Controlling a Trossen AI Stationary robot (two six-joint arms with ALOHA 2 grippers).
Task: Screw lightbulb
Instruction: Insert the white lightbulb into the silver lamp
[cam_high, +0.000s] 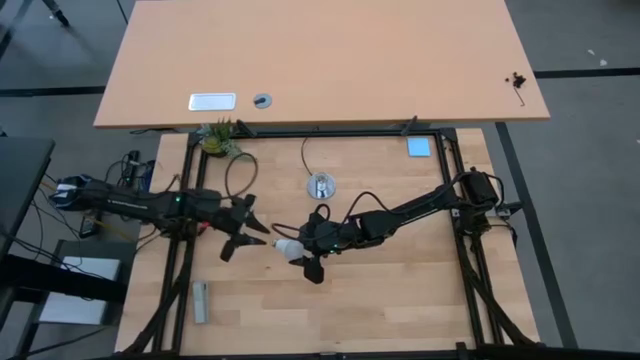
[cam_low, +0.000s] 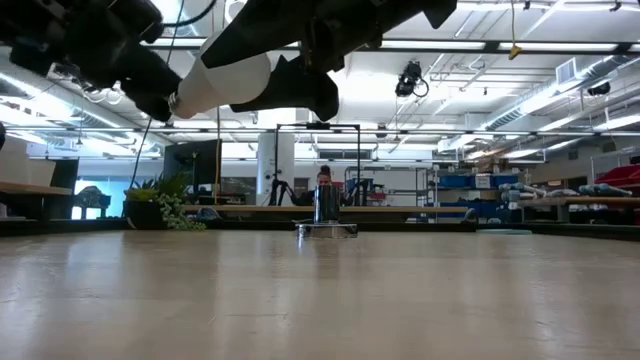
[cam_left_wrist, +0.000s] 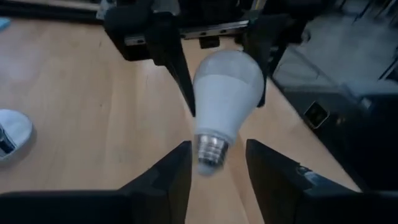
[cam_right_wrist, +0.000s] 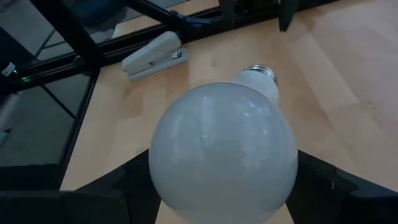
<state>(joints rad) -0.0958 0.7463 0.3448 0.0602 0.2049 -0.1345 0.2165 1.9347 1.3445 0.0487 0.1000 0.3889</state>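
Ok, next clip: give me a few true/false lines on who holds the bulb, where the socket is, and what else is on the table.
1. The right claw is shut on the lightbulb. True.
2. The bulb is already seated in the socket. False: it is held in the air, apart from the socket, which stands on the table farther back.
3. The left claw is shut on the bulb's threaded base. False: its fingers are open, with the base just beyond their tips.
4. A stapler lies on the table near its front left. True.
5. A small potted plant stands at the table's back left. True.
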